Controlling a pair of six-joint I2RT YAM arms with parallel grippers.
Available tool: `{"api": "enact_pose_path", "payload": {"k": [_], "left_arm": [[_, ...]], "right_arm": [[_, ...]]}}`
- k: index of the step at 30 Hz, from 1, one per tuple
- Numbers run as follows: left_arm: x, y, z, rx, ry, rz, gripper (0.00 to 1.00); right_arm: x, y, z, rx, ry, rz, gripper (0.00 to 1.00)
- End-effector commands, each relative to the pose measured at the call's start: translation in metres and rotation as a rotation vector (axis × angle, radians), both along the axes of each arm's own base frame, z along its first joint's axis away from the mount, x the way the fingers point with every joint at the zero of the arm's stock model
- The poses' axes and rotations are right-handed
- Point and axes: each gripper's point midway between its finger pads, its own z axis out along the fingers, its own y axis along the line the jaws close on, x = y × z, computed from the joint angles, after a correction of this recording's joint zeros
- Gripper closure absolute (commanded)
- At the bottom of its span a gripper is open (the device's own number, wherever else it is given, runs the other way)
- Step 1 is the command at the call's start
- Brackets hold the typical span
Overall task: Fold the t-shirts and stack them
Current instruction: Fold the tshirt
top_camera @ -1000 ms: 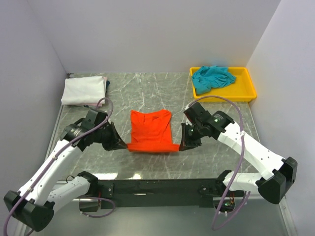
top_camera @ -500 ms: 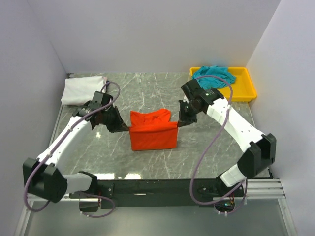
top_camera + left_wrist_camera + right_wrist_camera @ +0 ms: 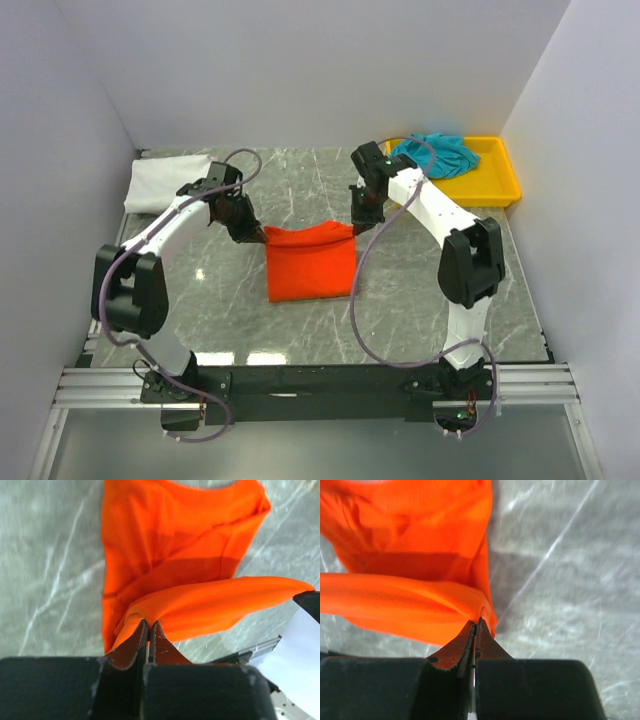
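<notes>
Grey marble-patterned table (image 3: pixel 300 180) fills the middle of the top view, and plain pale walls (image 3: pixel 300 70) close it at the back and on both sides.

At the centre of this view lies the orange-red t-shirt (image 3: pixel 310 265), doubled over into a rough rectangle. Its upper edge is stretched between the two grippers. The left gripper (image 3: pixel 257 233) has the upper left corner and the right gripper (image 3: pixel 357 222) has the upper right corner.

In the left wrist view the two fingers (image 3: pixel 131 647) are pressed together with only a thin slit between them, and they pinch a fold of the orange cloth. From the tips the cloth runs toward the right of the frame as a raised band. It throws a shadow on the lower layer, which lies flat on the table in the upper part of the frame.

In the right wrist view the fingers (image 3: pixel 452 652) are closed in the same way on the other corner, and the raised band runs toward the left of the frame.

A white t-shirt (image 3: pixel 168 185) lies folded flat at the upper left of the top view, near the wall and well apart from the orange one. A teal t-shirt (image 3: pixel 435 155) sits as a crumpled heap in the yellow tray (image 3: pixel 497 183) at the upper right. A purple-grey cable (image 3: pixel 365 300) loops along each arm.
</notes>
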Motion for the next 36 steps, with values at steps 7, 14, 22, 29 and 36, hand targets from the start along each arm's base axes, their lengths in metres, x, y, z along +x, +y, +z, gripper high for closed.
{"api": "enact_pose_path", "payload": {"k": [7, 14, 22, 29, 36], "left_arm": [[0.040, 0.011, -0.013, 0.043, -0.050, 0.017, 1.00], [0.051, 0.019, -0.024, 0.054, -0.037, 0.059, 1.00], [0.065, 0.033, -0.034, 0.105, -0.028, 0.124, 0.52], [0.084, 0.045, 0.002, 0.139, -0.170, 0.157, 0.29], [0.056, 0.019, -0.003, -0.019, -0.226, 0.040, 0.25]], "right_arm": [[0.056, -0.014, -0.003, -0.062, -0.074, -0.004, 1.00], [0.069, -0.013, -0.014, -0.061, -0.063, 0.006, 1.00], [0.093, -0.002, -0.024, -0.052, -0.072, 0.034, 0.83], [0.114, 0.011, 0.026, 0.028, -0.194, 0.064, 0.24], [0.073, 0.016, 0.032, 0.119, -0.177, 0.122, 0.27]]}}
